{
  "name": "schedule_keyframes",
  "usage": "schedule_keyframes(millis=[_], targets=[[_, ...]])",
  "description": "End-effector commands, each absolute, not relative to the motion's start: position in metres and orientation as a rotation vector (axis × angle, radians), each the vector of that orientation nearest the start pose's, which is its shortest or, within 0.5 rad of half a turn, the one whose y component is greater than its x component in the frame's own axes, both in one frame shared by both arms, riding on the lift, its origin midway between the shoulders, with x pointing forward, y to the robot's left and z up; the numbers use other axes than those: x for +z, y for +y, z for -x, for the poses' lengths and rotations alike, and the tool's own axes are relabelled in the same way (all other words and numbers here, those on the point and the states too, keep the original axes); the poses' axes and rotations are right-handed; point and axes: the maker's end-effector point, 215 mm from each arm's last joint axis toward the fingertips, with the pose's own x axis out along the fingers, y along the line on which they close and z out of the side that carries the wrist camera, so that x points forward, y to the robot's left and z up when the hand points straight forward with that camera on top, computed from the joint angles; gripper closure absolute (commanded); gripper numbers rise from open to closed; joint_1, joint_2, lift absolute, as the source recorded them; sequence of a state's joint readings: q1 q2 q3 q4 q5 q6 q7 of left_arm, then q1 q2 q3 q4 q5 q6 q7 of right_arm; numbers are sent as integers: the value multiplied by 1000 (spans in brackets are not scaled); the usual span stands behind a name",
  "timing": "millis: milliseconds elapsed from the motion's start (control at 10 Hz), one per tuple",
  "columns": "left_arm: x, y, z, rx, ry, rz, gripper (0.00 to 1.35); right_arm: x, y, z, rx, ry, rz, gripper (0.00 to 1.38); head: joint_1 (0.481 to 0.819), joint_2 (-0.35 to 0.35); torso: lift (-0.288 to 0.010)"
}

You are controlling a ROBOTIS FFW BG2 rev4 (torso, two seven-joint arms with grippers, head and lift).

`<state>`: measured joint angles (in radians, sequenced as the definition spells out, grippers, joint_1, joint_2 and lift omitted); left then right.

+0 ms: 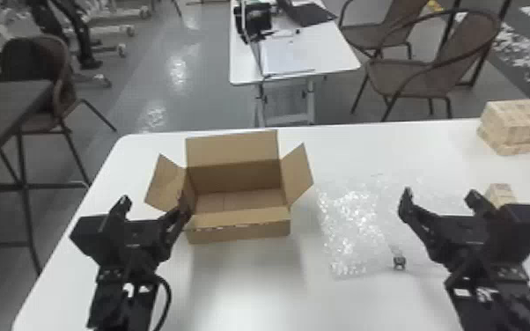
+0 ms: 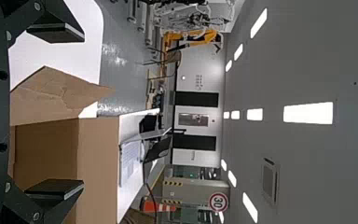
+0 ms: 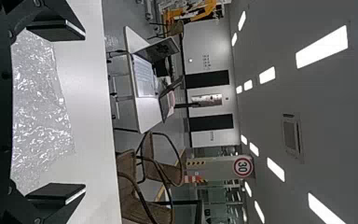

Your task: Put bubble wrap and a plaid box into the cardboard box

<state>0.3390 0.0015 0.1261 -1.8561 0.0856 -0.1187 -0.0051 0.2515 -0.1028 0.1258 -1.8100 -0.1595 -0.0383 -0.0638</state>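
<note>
Around the desk (image 1: 251,286): chairs (image 1: 414,75) and a second table (image 1: 299,57) behind it
Far right corner: a patterned stack (image 1: 515,125)
On the bubble wrap's near edge: a small dark object (image 1: 399,262)
In the way: the cardboard box's left flap (image 1: 163,182), jutting out beside the left gripper (image 1: 154,204)
Cardboard box (image 1: 237,229): open-topped, its near left corner behind that gripper's inner finger
Bubble wrap (image 1: 352,237): flat, between cardboard box and right gripper (image 1: 440,196)
Small patterned box (image 1: 500,193): just beyond the right gripper, partly hidden
Grippers: both spread, empty
</note>
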Motion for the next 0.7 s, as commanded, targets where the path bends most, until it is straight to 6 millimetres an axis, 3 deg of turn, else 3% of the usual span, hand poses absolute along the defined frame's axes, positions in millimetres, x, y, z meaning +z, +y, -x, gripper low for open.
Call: schedule_keyframes(millis=[0, 600], targets=[[-331, 299, -489, 116, -67, 52, 191, -344, -190, -516, 80, -3, -93, 145, 695, 124, -110], [-329, 299, -488, 112, -72, 52, 191, -343, -189, -517, 80, -5, -90, 145, 695, 119, -110]])
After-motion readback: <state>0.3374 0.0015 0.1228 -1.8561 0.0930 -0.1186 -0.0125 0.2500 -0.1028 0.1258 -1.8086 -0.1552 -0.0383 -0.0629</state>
